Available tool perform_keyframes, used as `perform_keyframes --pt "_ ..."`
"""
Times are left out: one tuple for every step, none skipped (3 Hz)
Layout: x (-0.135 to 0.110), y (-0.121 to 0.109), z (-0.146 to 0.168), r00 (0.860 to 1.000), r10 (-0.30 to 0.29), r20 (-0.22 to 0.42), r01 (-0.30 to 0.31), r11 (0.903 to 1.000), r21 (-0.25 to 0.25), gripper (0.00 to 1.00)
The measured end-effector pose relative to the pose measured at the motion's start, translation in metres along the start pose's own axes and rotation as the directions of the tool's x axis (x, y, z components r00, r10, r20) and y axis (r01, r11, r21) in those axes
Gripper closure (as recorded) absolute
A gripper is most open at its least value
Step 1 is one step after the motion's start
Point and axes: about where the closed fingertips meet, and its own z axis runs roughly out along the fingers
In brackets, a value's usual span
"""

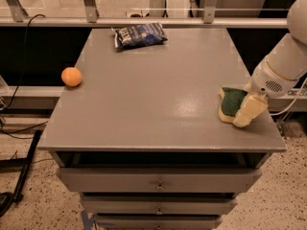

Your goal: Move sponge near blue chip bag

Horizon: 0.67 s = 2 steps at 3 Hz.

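A grey counter (153, 95) seen from the front and slightly above, with my white arm (283, 66) coming in over its right edge.

My end effector (245, 116) is low over the counter's front right corner, its pale cream tip angled down and to the left. It overlaps the right side of the sponge (232, 101). Whether it is released, clenched, or grasping the sponge, I cannot tell from this angle.

The sponge lies flat on the counter close to its right edge, toward the front. Its dark green scrub side faces up, with a pale yellow foam layer showing beneath along the near side.

The blue chip bag (140, 35) lies flat at the counter's back edge, a little left of the middle. It is crinkled, dark blue with white lettering, and well apart from the sponge, on the far side of the counter's top.

An orange ball (71, 76) sits at the counter's left edge, about midway between front and back.

Below the counter's top, grey drawers (158, 181) are stacked, each with a small knob in the middle.
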Motion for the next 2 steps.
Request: perform_keyframes --pt "-0.015 -0.003 -0.014 0.999 -0.014 0.030 0.014 0.9999 0.009 0.62" --pt "-0.038 -0.021 -0.054 0.996 -0.057 0.065 0.051 0.9948 0.088 0.86"
